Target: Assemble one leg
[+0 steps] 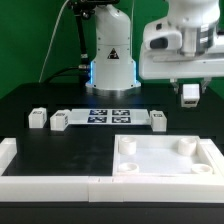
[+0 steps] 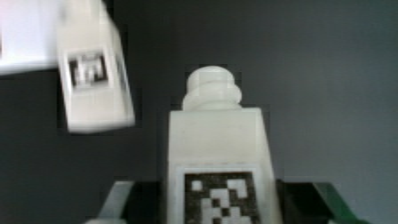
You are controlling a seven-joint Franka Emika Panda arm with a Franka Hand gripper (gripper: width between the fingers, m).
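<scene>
1. Table (image 1: 30,95), black. It lies below the gripper and carries the other parts.
2. Border walls (image 1: 50,178), white, L-shaped. They sit low and along the table's near side in the exterior view, and the frame's side edges cut them off.
3. Tabletop (image 1: 165,160), white, tray-like, with round corner sockets. It lies flat on the table, nearer the exterior camera than the gripper.
4. Marker board (image 1: 108,115), flat and tagged. It is lower than the gripper, to the exterior view's left of it.
5. Gripper (image 1: 189,88) (image 2: 217,205), closed narrowly on the leg. Only slivers of its dark fingers (image 2: 125,200) show in the wrist view.
6. Leg (image 1: 189,95) (image 2: 217,140), clamped between the fingers and held clear of the table. Its rounded stepped tip points away from the hand, and its tag is partly cut off.
7. Near loose leg (image 1: 158,120), middle loose leg (image 1: 60,120) and far loose leg (image 1: 38,118) all stand on the table, below the gripper and to the exterior view's left of it.
8. Blurred leg (image 2: 89,75), seen beyond the held one. It cannot be told which loose leg it is.
</scene>
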